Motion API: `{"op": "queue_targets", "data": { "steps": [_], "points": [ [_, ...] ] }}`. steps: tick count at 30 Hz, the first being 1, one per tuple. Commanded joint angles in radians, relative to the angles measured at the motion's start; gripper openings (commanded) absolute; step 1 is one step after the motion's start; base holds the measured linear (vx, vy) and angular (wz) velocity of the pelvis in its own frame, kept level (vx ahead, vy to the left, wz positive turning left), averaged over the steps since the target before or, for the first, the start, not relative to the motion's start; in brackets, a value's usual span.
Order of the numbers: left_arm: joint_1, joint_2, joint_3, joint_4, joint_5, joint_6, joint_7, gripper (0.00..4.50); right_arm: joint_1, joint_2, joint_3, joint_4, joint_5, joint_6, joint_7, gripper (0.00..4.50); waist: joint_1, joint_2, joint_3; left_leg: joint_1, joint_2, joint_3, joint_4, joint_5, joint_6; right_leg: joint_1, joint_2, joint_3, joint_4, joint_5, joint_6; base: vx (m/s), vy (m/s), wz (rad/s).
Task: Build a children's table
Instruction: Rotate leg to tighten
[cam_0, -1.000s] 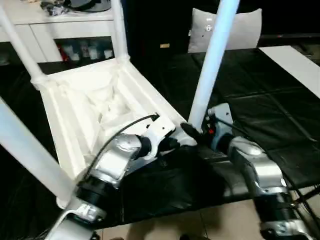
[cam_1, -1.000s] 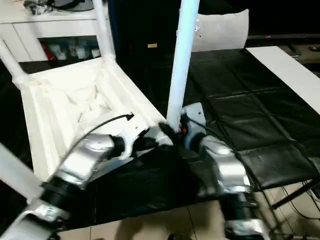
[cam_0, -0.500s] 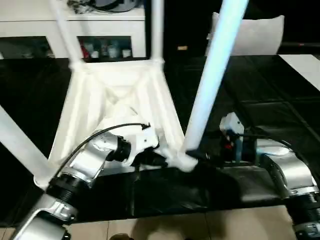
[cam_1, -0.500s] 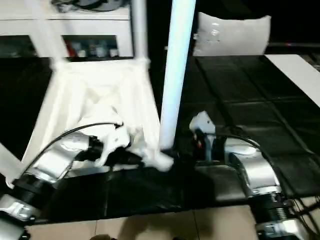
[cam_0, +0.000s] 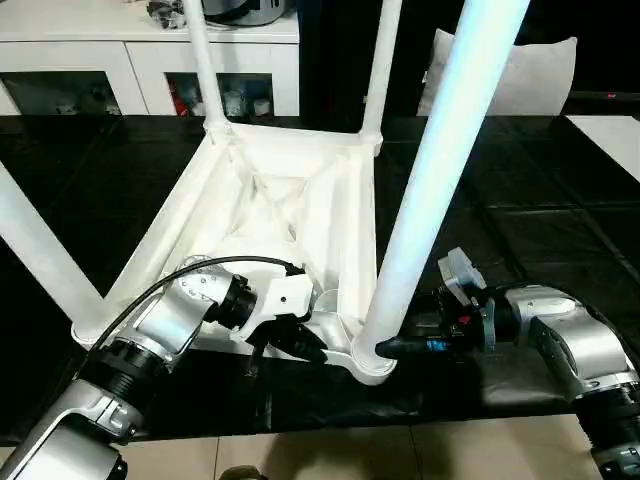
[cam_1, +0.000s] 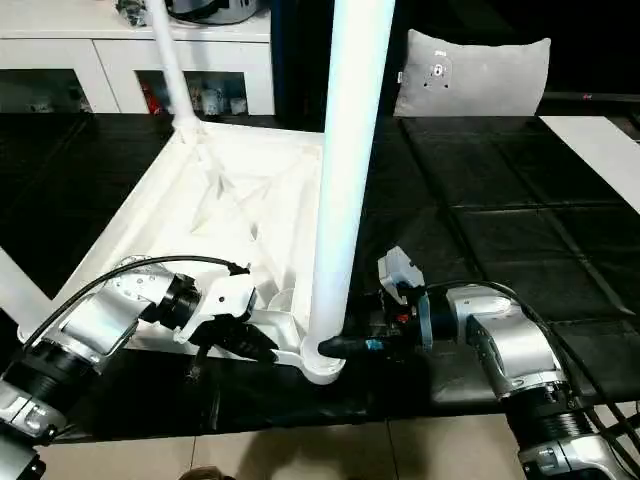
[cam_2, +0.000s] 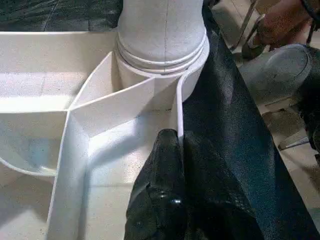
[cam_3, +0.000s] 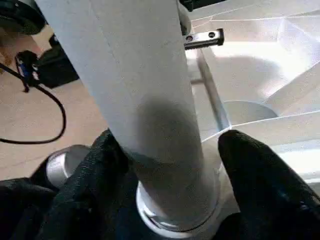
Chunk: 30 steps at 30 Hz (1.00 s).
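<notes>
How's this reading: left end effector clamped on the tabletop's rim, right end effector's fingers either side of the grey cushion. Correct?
Not the cushion, which stands far back. The right wrist view shows the right end effector with its fingers either side of the nearest leg at its base. The left end effector does clamp the tabletop rim.

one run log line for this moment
stage: leg fitting | tabletop: upside down | left end effector: shut on tabletop rim | right end effector: fingers astride near leg at its corner socket
</notes>
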Motion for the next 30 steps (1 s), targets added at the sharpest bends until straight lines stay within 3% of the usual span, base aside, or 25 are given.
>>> {"op": "queue_targets", "data": {
  "steps": [1, 8, 15, 19, 20, 21, 23, 24, 28, 30],
  "points": [
    [-0.024, -0.015, -0.034, -0.021, -0.016, -0.028, -0.066, 0.0, -0.024, -0.014, 0.011, -0.008, 0.009, 0.014, 0.012, 2.74, -0.004, -0.013, -0.071, 0.003, 0.024, 0.005, -0.069, -0.174, 0.055, 0.06, -0.052, 0.046, -0.061, -0.331, -0.182, 0.0, 0.0, 0.0],
    [-0.026, -0.012, -0.029, -0.007, -0.018, -0.03, -0.062, 0.0, -0.011, -0.017, 0.018, -0.025, 0.018, 0.035, 0.029, 2.12, -0.002, -0.013, -0.071, 0.002, 0.024, 0.004, -0.069, -0.169, 0.053, 0.06, -0.052, 0.045, -0.06, -0.332, -0.181, 0.0, 0.0, 0.0],
    [-0.02, -0.049, 0.02, -0.006, -0.041, 0.04, 0.024, 0.0, 0.001, 0.019, -0.012, -0.041, 0.04, 0.068, -0.056, 2.01, 0.003, -0.014, -0.07, 0.003, 0.023, 0.006, -0.069, -0.168, 0.049, 0.058, -0.051, 0.046, -0.061, -0.343, -0.174, 0.0, 0.0, 0.0],
    [-0.015, -0.101, 0.066, -0.028, -0.031, 0.138, 0.176, 0.0, -0.002, 0.09, -0.034, -0.041, -0.015, 0.064, -0.242, 1.99, -0.003, -0.015, -0.063, 0.006, 0.016, 0.002, -0.07, -0.227, 0.024, 0.054, -0.053, 0.041, -0.078, -0.485, -0.125, 0.0, 0.0, 0.0],
    [-0.011, -0.121, 0.082, -0.037, -0.029, 0.177, 0.224, 0.0, -0.007, 0.115, -0.04, -0.035, -0.037, 0.068, -0.31, 1.99, -0.014, -0.014, -0.062, 0.006, 0.011, 0.001, -0.069, -0.237, 0.009, 0.051, -0.052, 0.036, -0.084, -0.545, -0.094, 0.0, 0.0, 0.0],
    [-0.007, -0.139, 0.095, -0.044, -0.03, 0.206, 0.263, 0.0, -0.013, 0.138, -0.048, -0.028, -0.052, 0.076, -0.367, 1.98, -0.026, -0.019, -0.06, -0.003, 0.006, -0.003, -0.069, -0.234, 0.004, 0.057, -0.051, 0.029, -0.089, -0.575, -0.072, 0.0, 0.0, 0.0],
    [0.002, -0.172, 0.109, -0.057, -0.031, 0.245, 0.319, 0.0, -0.022, 0.184, -0.063, -0.026, -0.06, 0.109, -0.457, 1.97, -0.038, -0.018, -0.059, -0.005, 0.003, -0.004, -0.069, -0.24, -0.001, 0.056, -0.049, 0.023, -0.099, -0.617, -0.046, 0.0, 0.0, 0.0],
    [0.005, -0.182, 0.11, -0.059, -0.023, 0.252, 0.339, 0.0, -0.024, 0.195, -0.062, -0.027, -0.069, 0.106, -0.481, 1.95, -0.051, -0.019, -0.061, -0.011, 0.0, -0.009, -0.067, -0.246, 0.0, 0.061, -0.05, 0.017, -0.101, -0.637, -0.026, 0.0, 0.0, 0.0],
    [0.007, -0.274, 0.122, -0.057, 0.025, 0.304, 0.51, 0.0, -0.046, 0.306, -0.098, -0.003, -0.15, 0.127, -0.762, 1.92, -0.089, -0.016, -0.062, -0.009, 0.001, -0.008, -0.067, -0.246, 0.022, 0.053, -0.043, 0.016, -0.104, -0.569, -0.054, 0.0, 0.0, 0.0],
    [0.005, -0.319, 0.132, -0.055, 0.022, 0.324, 0.571, 0.0, -0.05, 0.346, -0.112, 0.001, -0.179, 0.122, -0.867, 1.91, -0.092, -0.016, -0.065, -0.006, -0.001, -0.006, -0.065, -0.244, 0.026, 0.052, -0.044, 0.015, -0.106, -0.572, -0.055, 0.0, 0.0, 0.0]
  ]
}}
